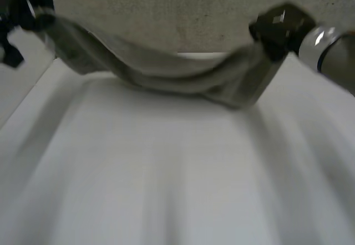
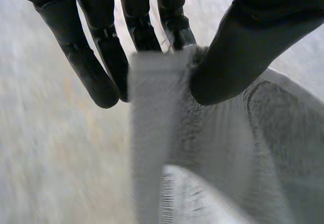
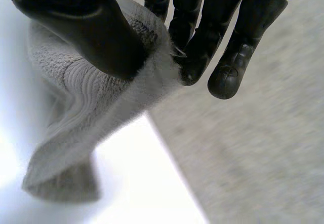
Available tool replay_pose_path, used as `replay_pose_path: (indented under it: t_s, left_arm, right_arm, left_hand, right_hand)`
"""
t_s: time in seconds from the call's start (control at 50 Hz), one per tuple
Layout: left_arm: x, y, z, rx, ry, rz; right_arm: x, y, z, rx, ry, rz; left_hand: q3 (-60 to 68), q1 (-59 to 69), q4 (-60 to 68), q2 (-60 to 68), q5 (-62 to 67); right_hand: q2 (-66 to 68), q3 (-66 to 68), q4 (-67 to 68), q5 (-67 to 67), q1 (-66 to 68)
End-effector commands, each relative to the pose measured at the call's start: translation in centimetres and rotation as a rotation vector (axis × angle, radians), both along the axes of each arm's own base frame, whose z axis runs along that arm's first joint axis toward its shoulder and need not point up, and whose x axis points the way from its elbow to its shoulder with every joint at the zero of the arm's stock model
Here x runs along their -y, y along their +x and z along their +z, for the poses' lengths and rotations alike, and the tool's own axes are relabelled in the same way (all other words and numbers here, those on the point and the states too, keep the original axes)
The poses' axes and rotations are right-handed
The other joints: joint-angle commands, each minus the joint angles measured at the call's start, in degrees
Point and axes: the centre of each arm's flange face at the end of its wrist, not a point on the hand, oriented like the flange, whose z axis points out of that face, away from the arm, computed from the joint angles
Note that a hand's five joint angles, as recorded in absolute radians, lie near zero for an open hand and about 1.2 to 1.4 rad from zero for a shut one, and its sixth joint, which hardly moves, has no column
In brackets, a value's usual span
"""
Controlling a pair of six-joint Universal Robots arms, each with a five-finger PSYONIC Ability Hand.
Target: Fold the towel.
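- The towel [image 1: 183, 77] hangs in the air as a long, bunched strip. It is stretched between the two hands and sags in its middle, toward 12 o'clock in the head view, over the far edge of the white surface [image 1: 166, 173].
- The left hand [image 1: 29, 5], at about 10 o'clock, has one end. In its wrist view the fingers [image 2: 144, 31] and thumb pinch the cloth between them.
- The right hand [image 1: 280, 29], at about 2 o'clock, has the other end, with the thumb pressing the cloth against the fingers [image 3: 200, 41].
- I cannot tell whether the sagging middle touches the surface.
- Beyond the far edge lies a speckled grey wall [image 1: 166, 12].
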Motion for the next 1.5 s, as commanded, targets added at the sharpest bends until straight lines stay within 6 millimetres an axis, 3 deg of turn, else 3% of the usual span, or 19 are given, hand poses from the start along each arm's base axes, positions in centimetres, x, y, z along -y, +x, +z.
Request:
replay_pose_path:
  t_s: [0.02,0.08,0.16,0.32,0.38,0.42,0.46,0.54,0.66,0.76,0.82,0.94,0.98,1.24,1.34,1.48,1.5]
  left_arm:
    - [-3.3,1.7,-8.0,0.074,0.178,-0.051]
    - [-4.8,2.3,-9.2,0.111,0.194,-0.054]
    - [-6.0,3.2,-9.1,0.14,0.189,-0.044]
    - [-9.3,6.1,-5.4,0.157,0.107,0.028]
    - [-9.8,6.4,-4.8,0.152,0.097,0.029]
    - [-10.8,6.8,-4.1,0.124,0.101,0.011]
    - [-11.1,6.9,-4.0,0.107,0.111,-0.005]
    - [-12.0,6.4,-3.9,0.078,0.123,-0.051]
    - [-12.0,5.8,-5.1,0.057,0.165,-0.073]
    - [-10.7,2.9,-7.6,0.032,0.249,-0.185]
    - [-9.4,2.2,-8.8,0.038,0.275,-0.164]
    - [-7.4,2.0,-10.6,0.092,0.285,-0.092]
    - [-6.3,1.4,-12.3,0.135,0.333,-0.08]
    - [-2.3,-0.8,-18.1,0.362,0.459,0.046]
    - [-1.3,-1.2,-19.0,0.382,0.476,0.085]
    - [-0.4,-1.6,-18.8,0.385,0.457,0.133]
    - [-0.2,-1.7,-18.7,0.384,0.453,0.137]
  right_arm:
    - [-2.3,-1.8,-7.2,-0.137,0.172,0.081]
    - [-3.3,-2.7,-6.9,-0.134,0.163,0.086]
    - [-4.3,-3.5,-5.3,-0.114,0.124,0.073]
    - [-6.6,-7.4,0.9,-0.007,0.001,-0.049]
    - [-7.3,-8.1,1.8,0.009,-0.013,-0.063]
    - [-8.2,-9.9,3.0,0.019,-0.005,-0.101]
    - [-8.4,-10.7,3.1,0.021,0.027,-0.115]
    - [-8.6,-11.9,2.0,0.04,0.136,-0.103]
    - [-8.8,-11.7,-0.6,0.034,0.215,-0.057]
    - [-7.7,-10.6,-4.1,-0.013,0.319,0.003]
    - [-7.1,-10.3,-4.8,-0.018,0.345,0.005]
    - [-4.0,-10.3,-8.1,-0.063,0.449,-0.055]
    - [-2.5,-9.9,-9.3,-0.085,0.473,-0.07]
    - [2.8,-8.3,-12.3,-0.008,0.426,-0.084]
    - [4.2,-7.2,-13.5,-0.022,0.383,-0.097]
    - [5.5,-6.4,-15.2,-0.066,0.366,-0.154]
    - [5.8,-6.3,-15.5,-0.073,0.366,-0.167]
  left_hand:
    - [0.52,2.26,2.1,1.74,1.69]
    - [0.52,2.26,2.1,1.74,1.69]
    - [0.52,2.26,2.1,1.74,1.69]
    - [0.52,2.26,2.1,1.74,1.69]
    - [0.52,2.26,2.1,1.74,1.69]
    - [0.52,2.26,2.1,1.74,1.69]
    - [0.52,2.26,2.1,1.74,1.69]
    - [0.52,2.26,2.1,1.74,1.69]
    - [0.52,2.26,2.1,1.74,1.69]
    - [0.52,2.26,2.1,1.74,1.69]
    - [0.52,2.26,2.1,1.74,1.69]
    - [0.52,2.26,2.1,1.74,1.69]
    - [0.52,2.26,2.1,1.74,1.69]
    - [0.52,2.26,2.1,1.74,1.69]
    - [0.52,2.26,2.1,1.74,1.69]
    - [0.52,2.26,2.1,1.74,1.69]
    - [0.52,2.26,2.1,1.74,1.69]
  right_hand:
    - [4.18,2.5,2.51,2.87,3.15]
    - [4.18,2.5,2.51,2.87,3.15]
    - [4.18,2.5,2.51,2.87,3.15]
    - [4.18,2.5,2.51,2.87,3.15]
    - [4.18,2.5,2.51,2.87,3.15]
    - [4.18,2.5,2.51,2.87,3.15]
    - [4.18,2.5,2.51,2.87,3.15]
    - [4.18,2.5,2.51,2.87,3.15]
    - [4.18,2.5,2.51,2.87,3.15]
    - [4.18,2.5,2.51,2.87,3.15]
    - [4.18,2.5,2.51,2.87,3.15]
    - [4.18,2.5,2.51,2.87,3.15]
    - [4.18,2.5,2.51,2.87,3.15]
    - [4.18,2.5,2.51,2.87,3.15]
    - [4.18,2.5,2.51,2.87,3.15]
    - [4.18,2.5,2.51,2.87,3.15]
    - [-0.92,-2.6,-2.59,-2.23,-1.95]
